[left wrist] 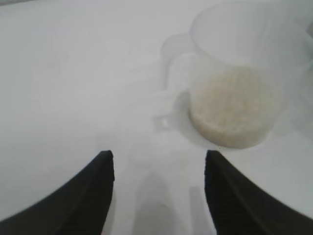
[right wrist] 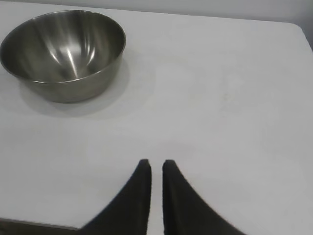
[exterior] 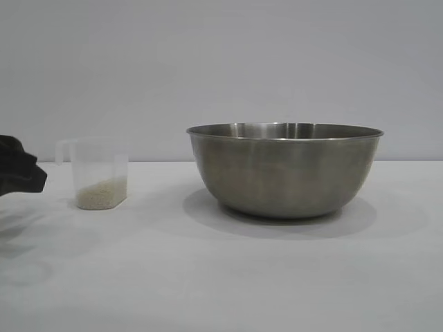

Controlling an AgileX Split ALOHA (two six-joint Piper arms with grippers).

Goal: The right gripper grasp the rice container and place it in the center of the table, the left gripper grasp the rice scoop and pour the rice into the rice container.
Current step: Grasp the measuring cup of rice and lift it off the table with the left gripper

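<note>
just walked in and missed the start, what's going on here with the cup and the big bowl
The left gripper is at the rice scoop, its jaws open and empty, just short of the cup's side handle. The scoop stands upright on the table with a little rice in the bottom. The rice container sits empty beside it. The right gripper is set back from the bowl, jaws shut, holding nothing.

Brushed steel rice container (exterior: 285,173), translucent plastic rice scoop (exterior: 100,173)
</note>
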